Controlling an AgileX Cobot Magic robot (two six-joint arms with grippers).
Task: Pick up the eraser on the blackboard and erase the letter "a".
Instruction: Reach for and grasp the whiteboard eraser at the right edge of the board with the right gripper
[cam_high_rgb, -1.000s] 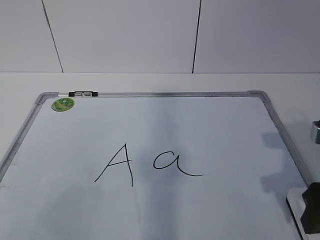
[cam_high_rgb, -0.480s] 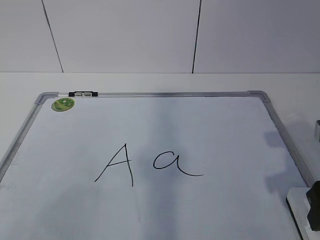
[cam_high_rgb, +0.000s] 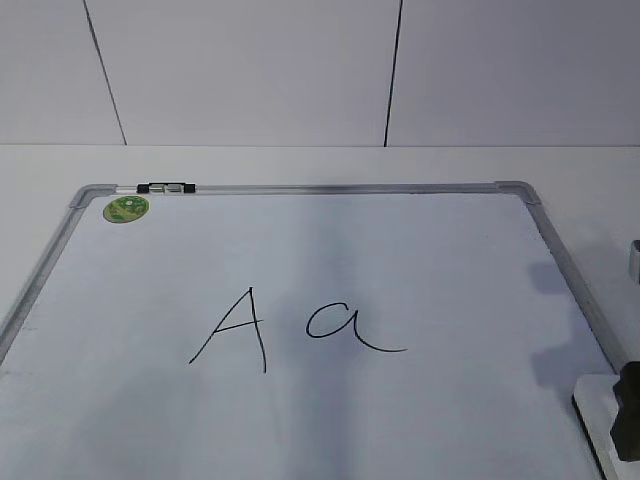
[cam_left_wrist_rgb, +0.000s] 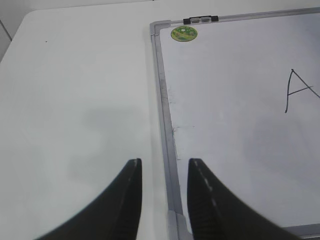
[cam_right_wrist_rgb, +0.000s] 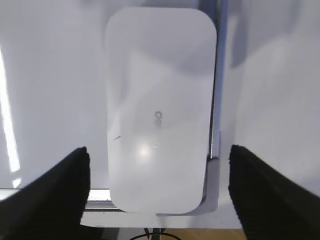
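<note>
While the right claw (cam_right_wrist_rgb: 157, 195) hangs straight down over the lower right corner of the blackboard (cam_high_rgb: 420, 250), its two dark fingers (cam_right_wrist_rgb: 55, 195) stand wide apart at the bottom corners of the right wrist view, one on either side of the eraser (cam_right_wrist_rgb: 159, 107) and touching neither flank. From the exterior view only a dark piece of that claw (cam_high_rgb: 628, 412) shows at the right edge of the frame, low down, with the eraser (cam_high_rgb: 592, 405) peeking out beside it as a pale slab. The eraser lies flat on the board, white top up, its long axis running up and down the right wrist frame, parallel to the grey frame rail (cam_right_wrist_rgb: 219, 75) that it sits just beside on its right. Its near end reaches the board's bottom rail. The left claw (cam_left_wrist_rgb: 164, 200) is held low at the bottom of the left wrist view, pointing along the board's left rail, its fingers a little apart with nothing between them; one finger is over the tabletop (cam_left_wrist_rgb: 75, 100), the other over the board's edge. The letter "a" (cam_high_rgb: 345, 328) sits near the middle of the board, right of a capital "A" (cam_high_rgb: 235, 328), well apart from the eraser. A green sticker (cam_high_rgb: 126, 208) marks the upper left corner.
</note>
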